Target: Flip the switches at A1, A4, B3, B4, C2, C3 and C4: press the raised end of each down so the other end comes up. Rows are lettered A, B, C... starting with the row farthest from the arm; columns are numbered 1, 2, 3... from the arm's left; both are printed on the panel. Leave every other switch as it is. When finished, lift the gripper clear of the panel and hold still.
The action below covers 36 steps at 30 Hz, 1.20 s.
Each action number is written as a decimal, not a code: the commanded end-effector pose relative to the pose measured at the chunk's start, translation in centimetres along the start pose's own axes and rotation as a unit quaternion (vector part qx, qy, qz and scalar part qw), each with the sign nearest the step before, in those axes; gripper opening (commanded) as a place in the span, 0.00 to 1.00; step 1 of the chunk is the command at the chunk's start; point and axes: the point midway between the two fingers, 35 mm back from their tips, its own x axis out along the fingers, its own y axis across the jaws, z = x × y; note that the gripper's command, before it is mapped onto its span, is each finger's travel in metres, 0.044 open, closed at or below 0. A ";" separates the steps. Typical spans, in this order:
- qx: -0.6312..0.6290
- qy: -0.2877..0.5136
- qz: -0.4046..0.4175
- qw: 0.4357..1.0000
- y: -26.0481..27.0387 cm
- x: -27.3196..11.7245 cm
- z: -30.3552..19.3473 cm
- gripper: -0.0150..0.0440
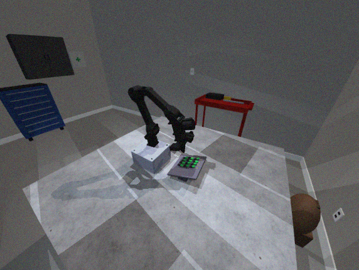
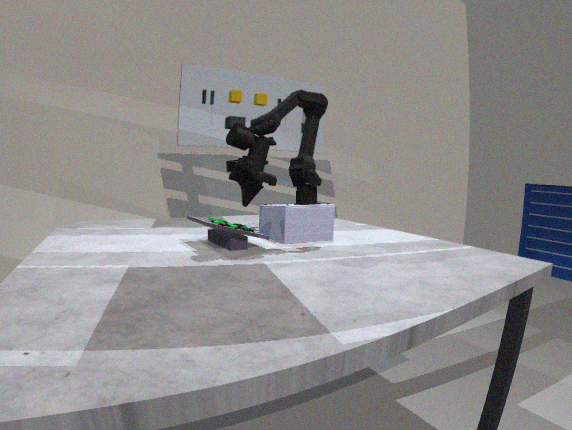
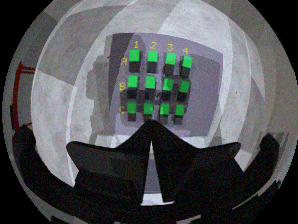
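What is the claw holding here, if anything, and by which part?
Nothing. The claw is shut with no object between its fingers, hanging above the switch panel without touching it.

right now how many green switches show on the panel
12, on the panel: four in row A, four in row B, four in row C nearest the shut claw, whose tip may hide little.

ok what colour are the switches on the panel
Bright green switches on a grey panel; the wrist view shows them best.
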 end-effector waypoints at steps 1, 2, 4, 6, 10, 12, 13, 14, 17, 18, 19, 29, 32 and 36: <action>0.003 0.012 -0.002 1.000 0.2 2.3 -0.3 0.25; 0.003 0.014 -0.002 1.000 0.2 2.7 -0.3 0.25; 0.003 0.015 -0.002 1.000 0.1 2.8 -0.3 0.25; 0.003 0.015 -0.002 1.000 0.1 2.8 -0.3 0.25; 0.003 0.015 -0.002 1.000 0.1 3.5 -0.3 0.25; 0.003 0.015 -0.003 1.000 0.1 3.8 -0.4 0.25; 0.003 0.015 -0.003 1.000 0.1 3.9 -0.4 0.25; 0.003 0.015 -0.003 1.000 0.1 3.9 -0.3 0.25; 0.003 0.014 -0.003 1.000 0.1 4.2 -0.3 0.25; 0.003 0.014 -0.003 1.000 0.1 4.4 -0.3 0.25; 0.003 0.014 -0.003 1.000 0.1 4.5 -0.3 0.25; 0.003 0.014 -0.003 1.000 0.1 5.3 -0.3 0.25; 0.003 0.014 -0.003 1.000 0.1 5.3 -0.3 0.25; 0.003 0.014 -0.003 1.000 0.1 5.3 -0.3 0.25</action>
